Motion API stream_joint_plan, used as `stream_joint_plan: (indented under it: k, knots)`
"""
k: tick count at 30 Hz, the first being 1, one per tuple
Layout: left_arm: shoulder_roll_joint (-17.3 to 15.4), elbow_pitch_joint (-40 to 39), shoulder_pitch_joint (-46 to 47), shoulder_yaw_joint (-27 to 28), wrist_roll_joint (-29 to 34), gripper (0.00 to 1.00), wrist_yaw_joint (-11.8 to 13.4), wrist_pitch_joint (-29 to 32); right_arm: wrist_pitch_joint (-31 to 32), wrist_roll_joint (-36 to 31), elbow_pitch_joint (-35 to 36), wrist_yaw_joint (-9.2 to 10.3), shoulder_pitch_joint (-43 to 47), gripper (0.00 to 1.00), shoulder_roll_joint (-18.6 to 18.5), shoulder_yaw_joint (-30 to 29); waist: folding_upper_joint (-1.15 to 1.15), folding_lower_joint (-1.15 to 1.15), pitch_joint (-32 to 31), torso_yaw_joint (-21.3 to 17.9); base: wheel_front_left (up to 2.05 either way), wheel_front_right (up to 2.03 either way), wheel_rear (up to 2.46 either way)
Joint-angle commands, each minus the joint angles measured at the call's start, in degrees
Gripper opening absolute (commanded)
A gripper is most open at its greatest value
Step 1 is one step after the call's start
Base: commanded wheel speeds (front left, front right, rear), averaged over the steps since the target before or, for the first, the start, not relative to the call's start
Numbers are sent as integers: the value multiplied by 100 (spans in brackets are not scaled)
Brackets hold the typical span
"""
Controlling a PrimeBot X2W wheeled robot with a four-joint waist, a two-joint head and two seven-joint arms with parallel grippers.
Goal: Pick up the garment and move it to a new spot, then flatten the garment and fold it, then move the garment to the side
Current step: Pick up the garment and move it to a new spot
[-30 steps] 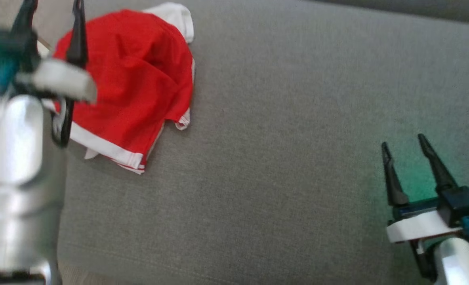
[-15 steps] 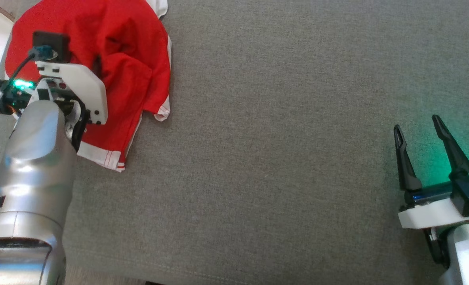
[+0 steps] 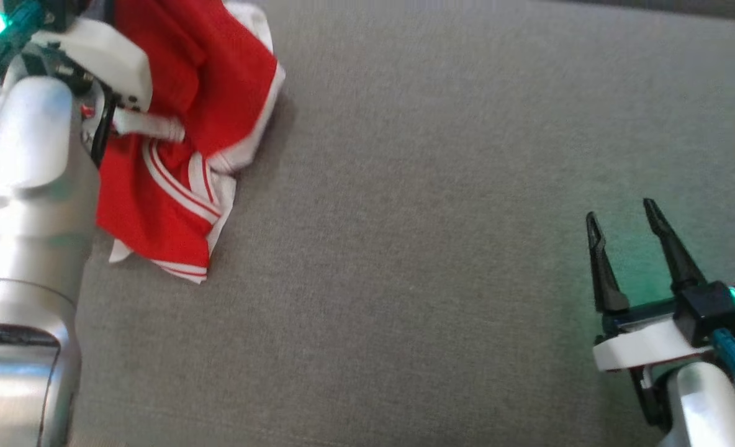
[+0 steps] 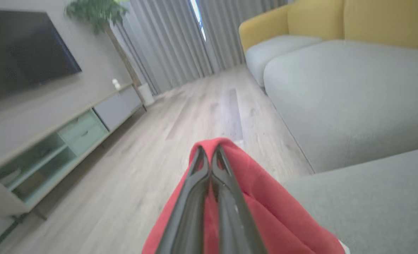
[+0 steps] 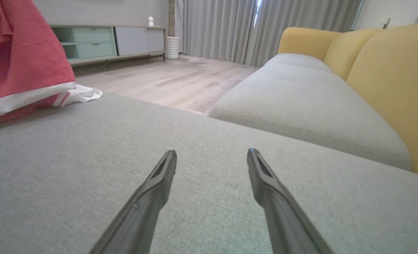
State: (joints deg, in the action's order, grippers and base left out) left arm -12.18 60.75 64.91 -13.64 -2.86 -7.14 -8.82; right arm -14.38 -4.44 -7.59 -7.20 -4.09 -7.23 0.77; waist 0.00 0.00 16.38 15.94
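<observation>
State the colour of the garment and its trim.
The garment is red with white striped trim, clearest in the head view.

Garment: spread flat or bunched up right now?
Bunched: the red garment hangs in folds from the shut left gripper, its hem crumpled on the grey cushion.

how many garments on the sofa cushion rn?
1. A red garment with white trim, at the left end of the grey cushion, hanging from the shut left gripper, its hem resting on the cushion. Another piece under its folds would be hidden.
</observation>
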Motion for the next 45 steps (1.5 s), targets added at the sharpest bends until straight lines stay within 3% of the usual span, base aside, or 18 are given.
stream_joint_plan:
  k: [1,6,12,19,24,33,37,41,42,43,45]
  knots:
    - [-324,-262,362,-2,77,0,-9,-111,-62,63,132,-29,14,100,48,134,0,0,-441,-216,0,0,0]
    - [-252,-628,621,-480,10,0,-31,-263,-62,135,73,-29,133,100,279,122,0,0,-1033,-655,0,0,0]
    - [-176,-1256,756,-1329,-574,0,-34,-126,-62,238,61,-29,403,100,418,95,0,0,-1499,-1355,0,0,0]
    - [-122,-2069,537,-1882,-1439,0,-34,88,-62,600,48,-29,530,100,434,256,0,0,-1672,-2332,0,0,0]
    - [220,-2161,104,-2289,-1681,0,-29,76,-62,745,92,-29,467,100,435,383,0,0,-1584,-3008,0,0,0]
    - [645,-1537,-1204,-2656,-1772,0,125,-381,-62,937,177,-29,411,100,435,638,0,0,-1368,-3337,0,0,0]
    - [786,-1310,-2080,-2663,-1964,0,198,-579,-62,978,175,-29,457,100,435,708,0,0,-1306,-3205,0,0,0]
    - [874,-1514,-2957,-2518,-2039,0,477,-614,-62,1012,129,-29,513,100,435,706,0,0,-1326,-2916,0,0,0]
    - [889,-1644,-3196,-2435,-2056,40,576,-615,-62,1018,112,-29,534,100,435,696,0,0,-1350,-2826,0,0,0]
    - [901,-1791,-3428,-2350,-2061,100,684,-615,-62,1014,91,-29,560,100,435,678,0,0,-1387,-2723,0,0,0]
    - [915,-2186,-3855,-2249,-1945,100,853,-616,-62,1034,47,-29,611,100,435,648,0,0,-1463,-2537,0,0,0]
